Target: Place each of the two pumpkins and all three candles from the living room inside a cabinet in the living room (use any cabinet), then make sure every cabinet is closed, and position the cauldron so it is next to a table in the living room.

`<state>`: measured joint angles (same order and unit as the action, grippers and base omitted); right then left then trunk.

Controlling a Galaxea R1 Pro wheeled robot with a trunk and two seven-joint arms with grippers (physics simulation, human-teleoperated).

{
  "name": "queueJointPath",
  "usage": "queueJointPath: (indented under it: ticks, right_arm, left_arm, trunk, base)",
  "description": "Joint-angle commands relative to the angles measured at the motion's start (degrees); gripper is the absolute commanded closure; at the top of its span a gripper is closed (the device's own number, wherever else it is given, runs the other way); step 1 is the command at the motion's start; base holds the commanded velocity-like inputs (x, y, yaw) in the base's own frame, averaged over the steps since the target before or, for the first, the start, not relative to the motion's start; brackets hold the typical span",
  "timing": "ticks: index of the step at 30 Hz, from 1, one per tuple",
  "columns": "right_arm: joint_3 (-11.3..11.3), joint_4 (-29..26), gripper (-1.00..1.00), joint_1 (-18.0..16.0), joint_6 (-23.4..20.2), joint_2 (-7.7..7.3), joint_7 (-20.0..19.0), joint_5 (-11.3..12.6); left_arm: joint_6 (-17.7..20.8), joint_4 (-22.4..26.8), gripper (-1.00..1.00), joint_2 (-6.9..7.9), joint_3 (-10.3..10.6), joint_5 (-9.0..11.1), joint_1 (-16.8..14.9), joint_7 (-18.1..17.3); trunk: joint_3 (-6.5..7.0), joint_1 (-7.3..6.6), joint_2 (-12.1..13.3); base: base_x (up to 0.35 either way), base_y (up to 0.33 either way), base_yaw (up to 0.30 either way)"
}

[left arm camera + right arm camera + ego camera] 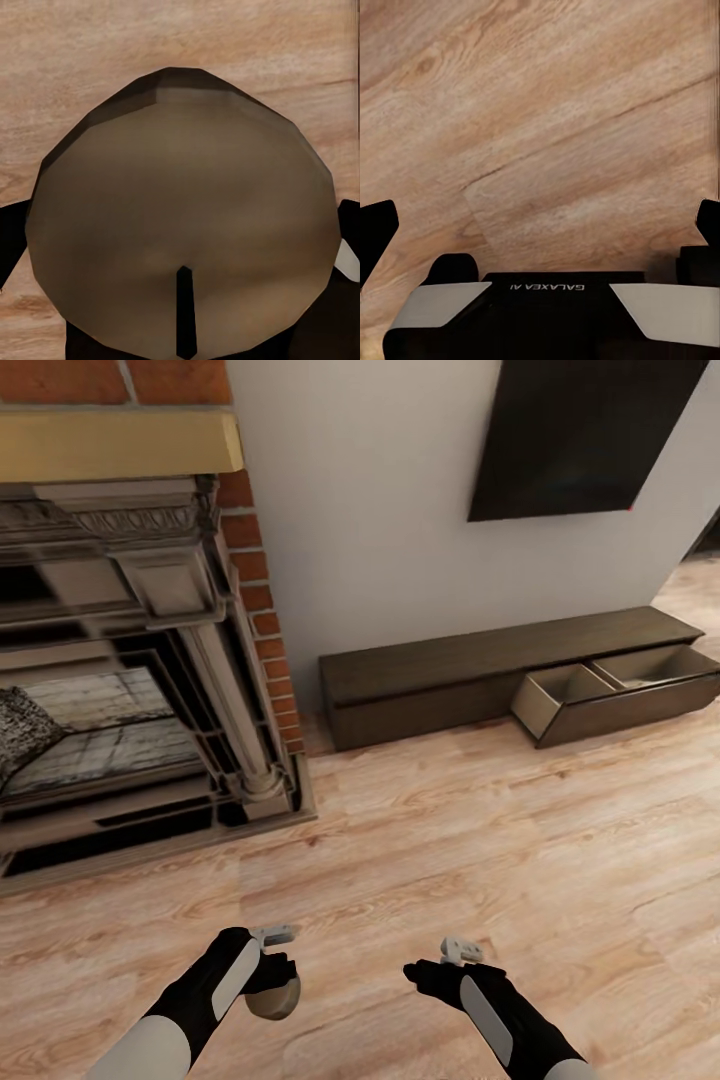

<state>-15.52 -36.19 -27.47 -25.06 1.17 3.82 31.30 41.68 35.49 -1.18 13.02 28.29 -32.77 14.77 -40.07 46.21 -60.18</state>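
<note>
My left gripper (274, 982) is shut on a candle (273, 997), a stubby pale grey-brown cylinder held low over the wood floor. In the left wrist view the candle's round top (180, 225) with its dark wick sits between the black fingers (9, 240). My right gripper (432, 974) hangs open over bare floor, nothing between its fingertips (375, 225). The cabinet (480, 660), long, low and dark brown, stands against the far wall. Its right drawer (620, 695) is pulled out, showing beige compartments. Pumpkins and cauldron are out of view.
A brick fireplace (150, 660) with a stone surround and a hearth step fills the left side. A dark flat screen (590, 435) hangs on the wall above the cabinet. Wood floor (450, 840) stretches between me and the cabinet.
</note>
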Motion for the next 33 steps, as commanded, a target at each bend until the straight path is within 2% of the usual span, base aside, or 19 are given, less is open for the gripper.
queueJointPath:
  ticks: [1,33]
  right_arm:
    - [-0.21,-0.06,-1.0,-0.04,-0.16,-0.03,0.4,0.52]
    - [-0.21,-0.02,-1.0,-0.03,0.63,-0.03,0.58,0.52]
  left_arm:
    - [0.13,0.11,1.0,0.04,0.21,0.64,-0.01,0.52]
    - [0.1,0.11,1.0,0.01,0.25,0.48,-0.01,0.52]
  trunk:
    - [-0.04,0.0,-0.03]
    - [-0.04,0.0,-0.03]
  base:
    - [0.0,0.0,-0.285]
    - [0.003,0.0,-0.285]
